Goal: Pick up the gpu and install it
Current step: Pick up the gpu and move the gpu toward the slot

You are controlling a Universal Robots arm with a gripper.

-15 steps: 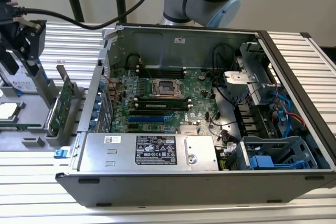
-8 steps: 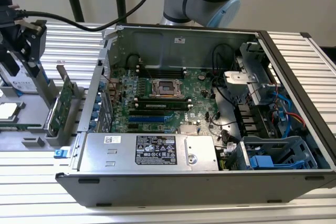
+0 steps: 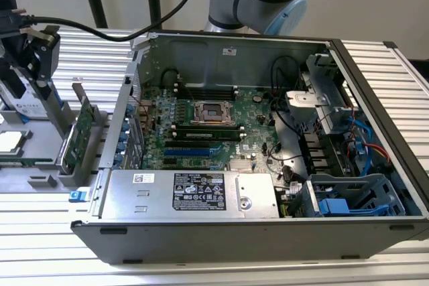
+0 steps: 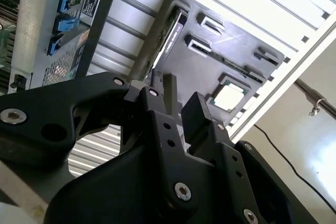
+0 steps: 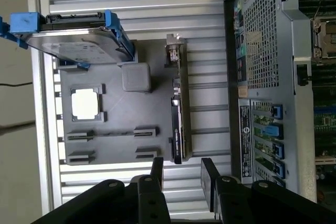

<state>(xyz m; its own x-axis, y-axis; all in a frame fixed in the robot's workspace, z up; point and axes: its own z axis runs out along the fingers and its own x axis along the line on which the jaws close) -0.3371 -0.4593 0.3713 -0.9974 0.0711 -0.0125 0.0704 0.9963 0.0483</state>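
Observation:
The gpu [image 3: 80,133] is a thin green card standing on edge in a grey holder tray [image 3: 40,169], outside the computer case on the exterior view's left. Both wrist views show it edge-on as a dark strip [image 5: 178,124] [image 4: 171,27] with a silver bracket at one end. My gripper [image 5: 182,174] [image 4: 182,104] is open with nothing between its black fingers [image 5: 157,171]. It hangs above the tray, short of the card's near end and roughly in line with it. In the exterior view the gripper [image 3: 39,58] is at the far left, above the tray.
The open computer case [image 3: 375,98] holds the green motherboard [image 3: 214,125] and a silver power supply [image 3: 188,192]. A hard drive with blue rails [image 5: 79,40] and a square CPU chip [image 5: 85,103] also sit on the tray. A black cable runs to the wrist.

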